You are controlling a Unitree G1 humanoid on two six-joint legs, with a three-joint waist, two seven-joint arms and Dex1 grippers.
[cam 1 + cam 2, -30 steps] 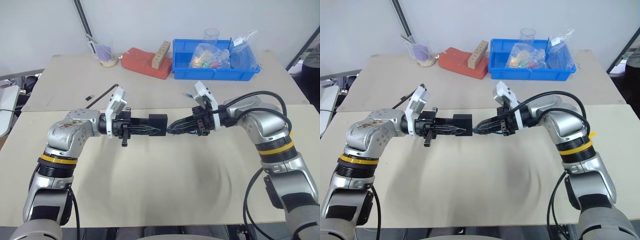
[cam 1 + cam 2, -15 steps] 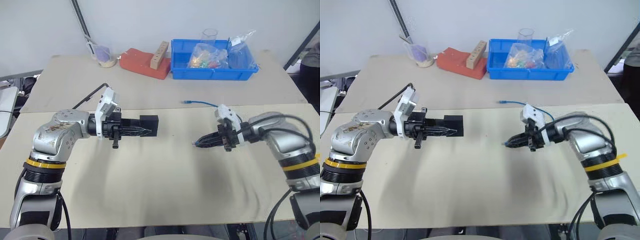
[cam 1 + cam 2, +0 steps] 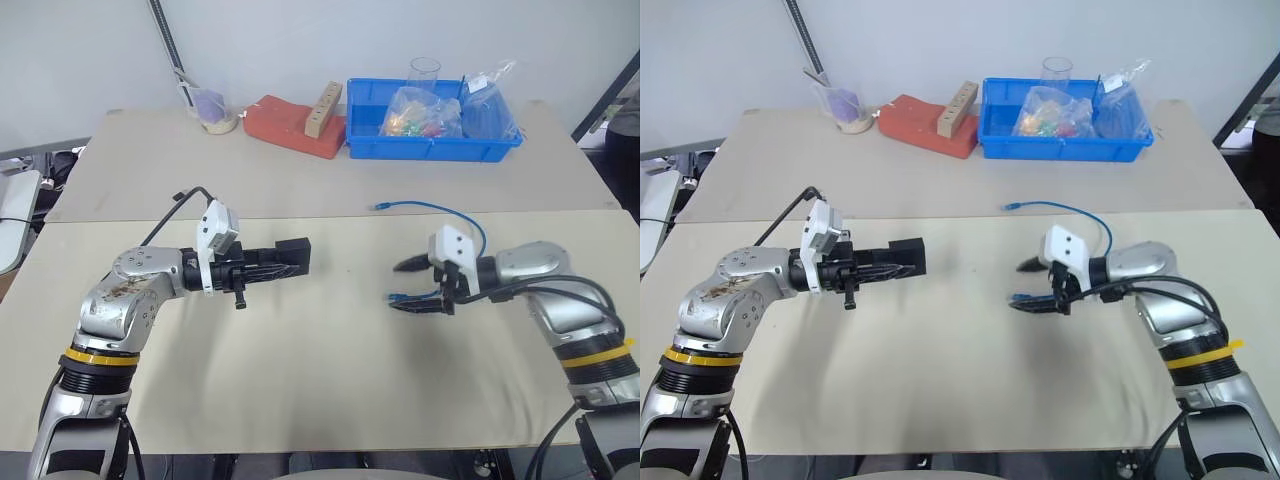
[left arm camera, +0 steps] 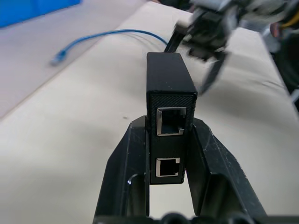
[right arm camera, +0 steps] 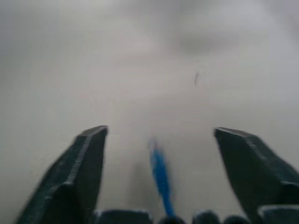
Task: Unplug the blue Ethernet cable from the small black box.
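My left gripper is shut on the small black box and holds it level above the table, pointing right. In the left wrist view the box sits between the fingers, and both of its ports are empty. The blue Ethernet cable is free of the box. It curves from a plug lying on the table round to my right gripper. That gripper is open, well to the right of the box. The cable's near end lies loose on the table below its spread fingers.
At the back stand a blue bin holding bags and a glass, a red pad with a wooden block, and a cup. A seam runs between the two tables just behind the arms.
My right gripper pulled the cable's plug out of the box, drew away to the right and downward, then opened. My left gripper shifted left and slightly lower with the box.
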